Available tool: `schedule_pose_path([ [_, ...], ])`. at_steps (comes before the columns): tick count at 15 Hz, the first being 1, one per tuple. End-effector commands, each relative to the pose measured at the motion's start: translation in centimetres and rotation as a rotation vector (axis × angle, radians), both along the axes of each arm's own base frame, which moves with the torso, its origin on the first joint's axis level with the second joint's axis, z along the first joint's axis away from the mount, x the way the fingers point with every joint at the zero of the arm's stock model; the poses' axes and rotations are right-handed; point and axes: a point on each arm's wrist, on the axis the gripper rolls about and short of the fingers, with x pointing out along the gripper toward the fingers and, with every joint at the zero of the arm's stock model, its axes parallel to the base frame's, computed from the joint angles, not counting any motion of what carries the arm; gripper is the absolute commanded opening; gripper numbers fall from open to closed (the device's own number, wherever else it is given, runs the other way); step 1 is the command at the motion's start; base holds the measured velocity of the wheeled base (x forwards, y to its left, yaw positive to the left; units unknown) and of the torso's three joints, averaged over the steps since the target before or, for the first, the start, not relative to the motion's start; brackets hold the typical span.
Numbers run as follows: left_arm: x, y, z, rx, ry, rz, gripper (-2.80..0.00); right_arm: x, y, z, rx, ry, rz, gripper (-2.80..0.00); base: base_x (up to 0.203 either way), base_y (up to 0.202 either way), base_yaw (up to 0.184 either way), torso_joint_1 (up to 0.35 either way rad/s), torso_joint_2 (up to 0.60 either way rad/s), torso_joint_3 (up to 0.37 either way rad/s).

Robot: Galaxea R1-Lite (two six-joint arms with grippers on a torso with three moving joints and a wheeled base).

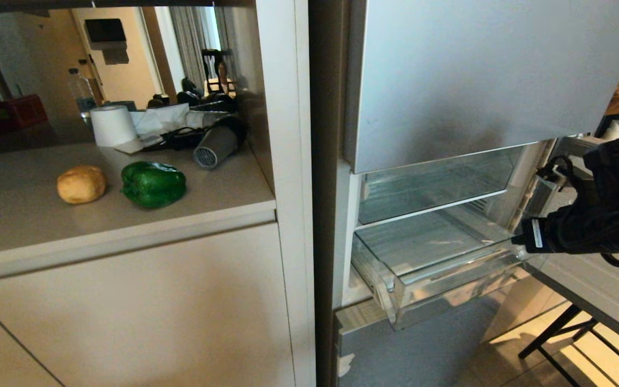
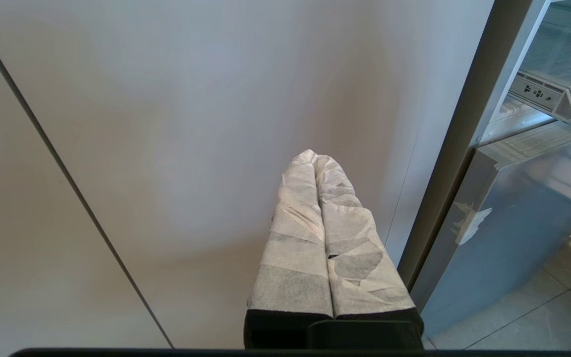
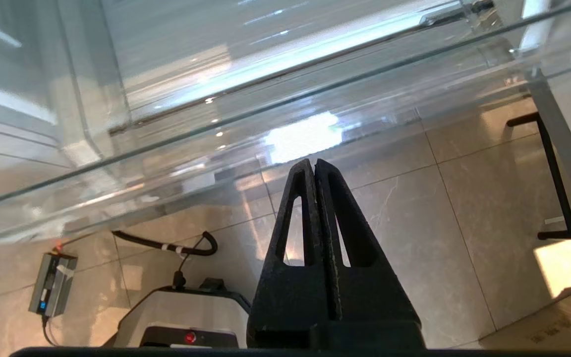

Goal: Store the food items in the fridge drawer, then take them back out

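A tan-yellow potato [image 1: 81, 184] and a glossy green bell pepper [image 1: 153, 184] lie side by side on the beige counter [image 1: 30, 226], left of the fridge. The clear fridge drawer [image 1: 395, 290] stands pulled out and holds nothing. My right gripper [image 1: 516, 239] reaches in from the right at the drawer's right end. In the right wrist view its black fingers [image 3: 314, 163] are shut and empty, just beneath the drawer's clear wall [image 3: 265, 124]. My left gripper [image 2: 314, 156], wrapped in white tape, is shut and empty, low in front of the cabinet door [image 2: 166, 124].
A taller clear bin [image 1: 433, 188] sits above the drawer. A paper roll [image 1: 109, 124], a hair dryer [image 1: 218, 145], a water bottle [image 1: 80, 91] and a red box [image 1: 8, 110] crowd the counter's back. Black table legs [image 1: 556, 333] stand at right. A white device [image 3: 186, 317] is on the floor.
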Motion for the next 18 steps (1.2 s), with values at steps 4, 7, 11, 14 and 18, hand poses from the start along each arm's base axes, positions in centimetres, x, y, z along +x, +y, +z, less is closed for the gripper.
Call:
schedule_pose_path([
  [4, 0.0, 0.0, -0.1, 0.0, 0.002, 0.0, -2.8, 2.4, -0.1, -2.3, 0.003, 0.063, 0.0, -2.8, 0.0, 0.0, 0.0, 0.0, 0.0, 0.0],
  [7, 0.0, 0.0, -0.1, 0.0, 0.002, 0.0, -2.8, 3.4, -0.1, -3.2, -0.013, 0.083, 0.015, -2.8, 0.0, 0.0, 0.0, 0.0, 0.0, 0.0],
  [11, 0.0, 0.0, -0.1, 0.0, 0.002, 0.0, -2.8, 5.1, -0.2, -4.1, -0.015, 0.061, 0.02, -2.8, 0.0, 0.0, 0.0, 0.0, 0.0, 0.0],
  [14, 0.0, 0.0, -0.1, 0.0, 0.002, 0.0, -2.8, 6.2, -0.2, -4.7, -0.034, 0.027, 0.035, -2.8, 0.0, 0.0, 0.0, 0.0, 0.0, 0.0],
  [18, 0.0, 0.0, -0.1, 0.0, 0.002, 0.0, -2.8, 7.5, -0.2, -5.4, -0.04, 0.02, 0.036, -2.8, 0.0, 0.0, 0.0, 0.0, 0.0, 0.0],
])
